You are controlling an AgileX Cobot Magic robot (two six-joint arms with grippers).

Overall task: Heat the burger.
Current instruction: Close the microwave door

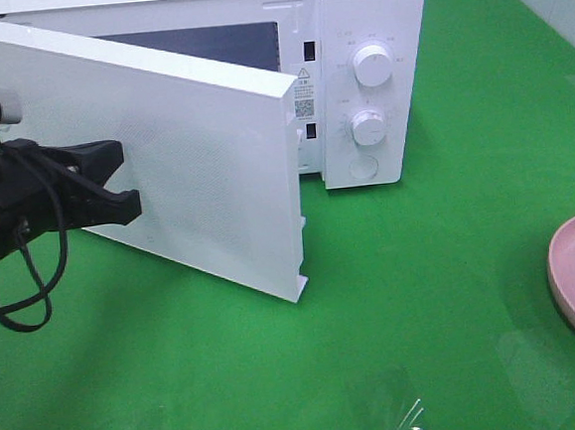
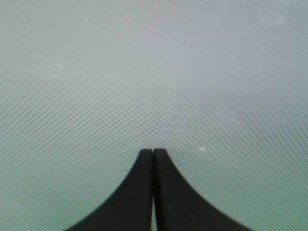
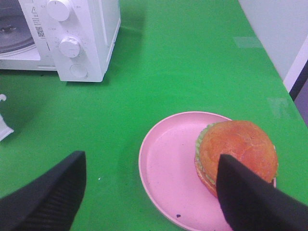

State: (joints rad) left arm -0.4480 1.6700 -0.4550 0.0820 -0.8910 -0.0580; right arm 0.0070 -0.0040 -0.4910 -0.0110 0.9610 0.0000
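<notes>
Jaws of the left end effector point(image 1: 125, 178) were pressed fully together, gripping nothing, tips against or just short of the dotted outer face of the microwave door point(image 1: 193, 153); actual contact could not be confirmed. Door stood swung open, out from the white microwave point(image 1: 368, 29), whose two dials point(image 1: 372, 66) faced forward. Right end effector point(image 3: 149, 187) was spread wide and empty, hovering above the pink plate point(image 3: 168, 168). Burger point(image 3: 237, 151) sat on that plate, toward one side, with one finger point(image 3: 255, 202) partly overlapping it in the wrist view; no grip seen. Plate rested on the green table point(image 1: 423, 294), well apart from the microwave.
</notes>
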